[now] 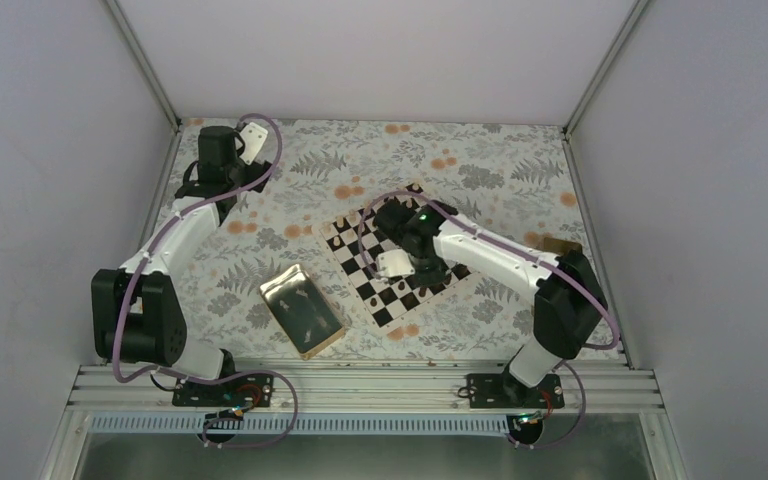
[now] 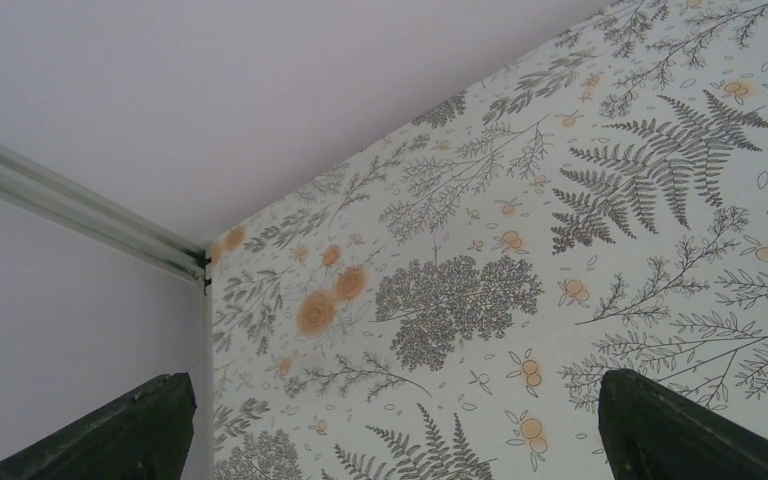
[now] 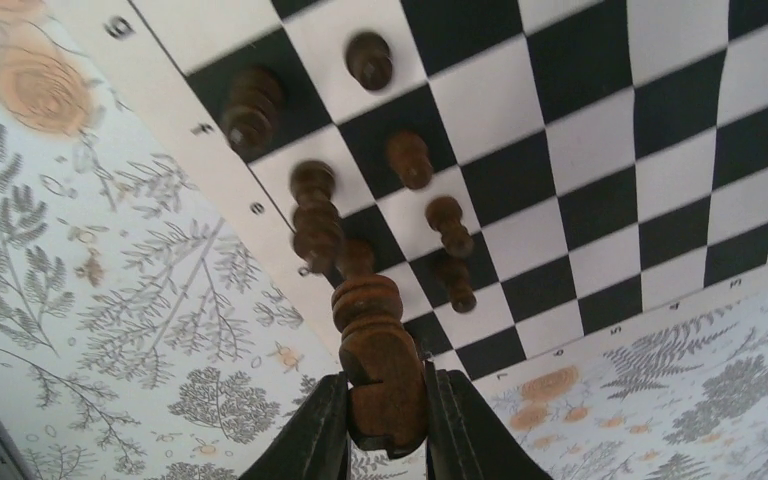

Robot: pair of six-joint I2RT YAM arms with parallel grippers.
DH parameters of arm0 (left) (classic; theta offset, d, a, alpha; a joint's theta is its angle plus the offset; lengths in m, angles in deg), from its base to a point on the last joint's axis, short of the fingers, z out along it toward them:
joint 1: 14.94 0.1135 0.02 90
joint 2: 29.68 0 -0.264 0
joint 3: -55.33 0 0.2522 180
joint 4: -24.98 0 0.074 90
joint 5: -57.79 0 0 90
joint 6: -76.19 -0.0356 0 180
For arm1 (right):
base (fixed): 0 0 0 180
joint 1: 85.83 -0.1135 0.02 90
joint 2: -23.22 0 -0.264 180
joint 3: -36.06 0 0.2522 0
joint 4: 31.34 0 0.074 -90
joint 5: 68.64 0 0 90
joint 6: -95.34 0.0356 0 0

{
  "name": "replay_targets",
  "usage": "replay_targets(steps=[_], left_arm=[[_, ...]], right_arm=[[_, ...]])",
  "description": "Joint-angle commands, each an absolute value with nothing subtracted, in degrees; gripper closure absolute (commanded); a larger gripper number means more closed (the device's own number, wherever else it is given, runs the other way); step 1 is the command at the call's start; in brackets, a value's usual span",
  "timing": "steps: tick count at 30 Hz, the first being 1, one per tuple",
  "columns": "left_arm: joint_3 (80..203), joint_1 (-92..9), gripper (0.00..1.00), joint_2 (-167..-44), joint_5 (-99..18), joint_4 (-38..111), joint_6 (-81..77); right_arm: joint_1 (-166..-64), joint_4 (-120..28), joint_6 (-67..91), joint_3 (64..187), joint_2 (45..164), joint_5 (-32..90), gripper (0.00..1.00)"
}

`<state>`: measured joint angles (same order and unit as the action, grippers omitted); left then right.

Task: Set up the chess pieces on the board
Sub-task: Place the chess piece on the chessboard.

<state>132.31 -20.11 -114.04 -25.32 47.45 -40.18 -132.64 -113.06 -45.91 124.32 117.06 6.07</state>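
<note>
So the counter (image 1: 480, 150) is covered in a flowery fern print. The left arm (image 1: 175, 240) stretches along the left edge toward the far left corner. The right arm (image 1: 500, 255) bends in from the right side over the middle.

The board (image 1: 388, 300) lies about mid-counter, a bit right of centre. It's turned so its corners point at the counter's edges, and the right arm covers a good part of it. A gold tray (image 1: 290, 290) lies just beside the board's near-left side, closer to the near edge. There are light specks in it, but they're too small for me to make out. A tan box (image 1: 563, 244) peeks out by the right edge, half hidden behind the right arm.

The left hand (image 2: 392, 378) points at that far left corner, fingers spread wide with nothing between them. The right hand (image 3: 388, 390) is clamped on a dark brown piece (image 3: 370, 320), a tall turned one. It's gripped at one end, and the rest pokes out over the board's rim near a corner. Can't tell if it's touching the board.

Other dark chess pieces (image 3: 410, 158) stand on the squares right beside it, in two rows along that same edge. The bigger ones are next to the rim and the smaller ones are one row in.
</note>
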Motion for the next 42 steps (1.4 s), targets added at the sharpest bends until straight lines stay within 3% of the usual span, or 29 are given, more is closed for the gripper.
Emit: replay_targets(steps=[1, 15, 42], left_arm=[[133.78, -19.7, 0.0, -112.63, -25.16, 47.92, -40.54], [132.47, -18.91, 0.0, -111.24, -24.42, 47.79, -40.35], [132.03, -18.54, 0.0, -110.22, -26.43, 48.04, -40.26]], right_arm=[[-137.71, -114.41, -41.4, 124.11, 117.93, 4.51, 0.87], [-148.57, -112.24, -39.7, 125.23, 125.14, 4.74, 0.87], [-149.68, -109.78, -38.79, 126.42, 131.51, 4.39, 0.86]])
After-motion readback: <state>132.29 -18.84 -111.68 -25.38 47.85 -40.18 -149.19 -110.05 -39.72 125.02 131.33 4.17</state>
